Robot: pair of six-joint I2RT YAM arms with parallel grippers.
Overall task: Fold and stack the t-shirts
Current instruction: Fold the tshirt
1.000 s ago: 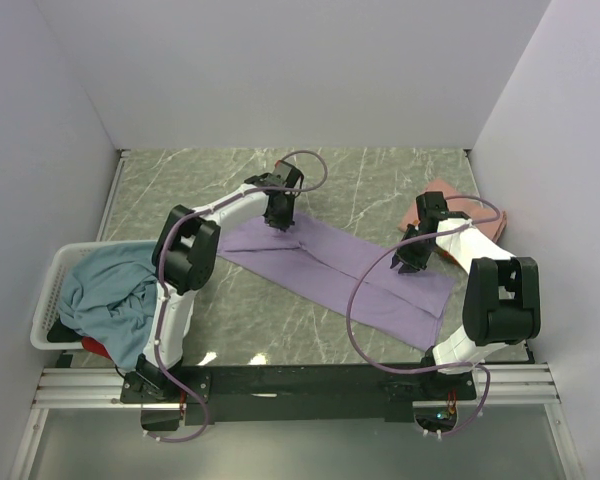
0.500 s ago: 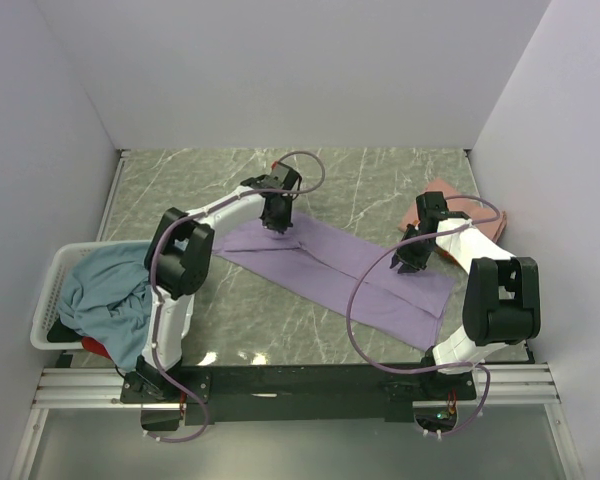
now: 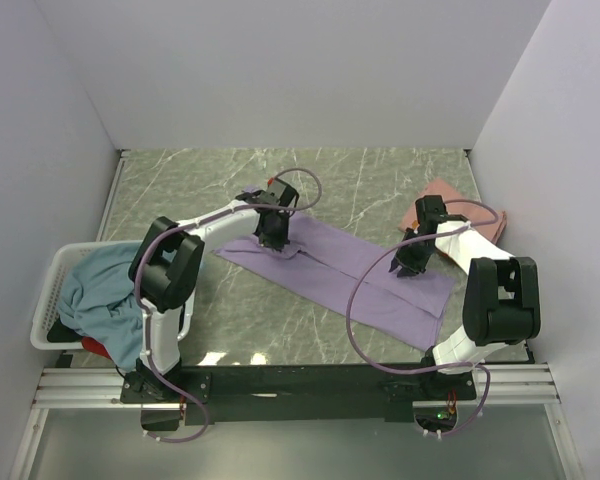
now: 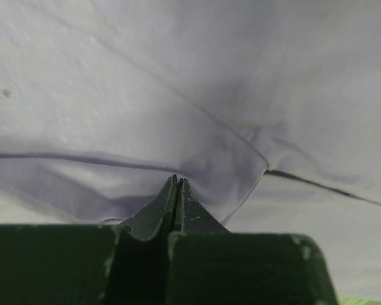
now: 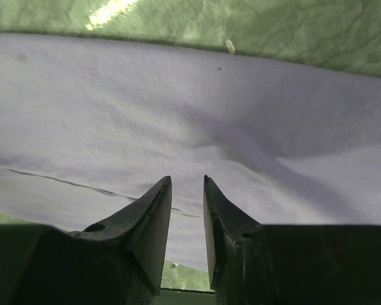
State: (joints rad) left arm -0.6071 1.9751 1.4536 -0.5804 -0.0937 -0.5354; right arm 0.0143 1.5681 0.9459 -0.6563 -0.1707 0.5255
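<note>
The lavender t-shirt [image 3: 350, 278] lies folded into a long strip slanting across the table. My left gripper [image 3: 273, 241] is at its far left end, shut with the tips [image 4: 176, 180] pinched into the lavender cloth [image 4: 178, 76], which wrinkles around them. My right gripper [image 3: 405, 267] hovers over the strip's right part, jaws a little apart [image 5: 187, 181] with nothing between them and the lavender cloth [image 5: 178, 108] below. The salmon-pink t-shirt [image 3: 448, 203] lies folded at the back right. The teal-blue t-shirt [image 3: 105, 292] is heaped in the basket, with the red t-shirt [image 3: 94, 347] peeking out beneath it.
A white slatted basket [image 3: 48, 300] stands at the left edge, near the left arm's base. White walls close in the marble table [image 3: 200, 185] on three sides. A black rail [image 3: 300, 378] runs along the near edge.
The left gripper closed fully and moved toward the near side, dragging the shirt's far left end with it. The right gripper has stayed put.
</note>
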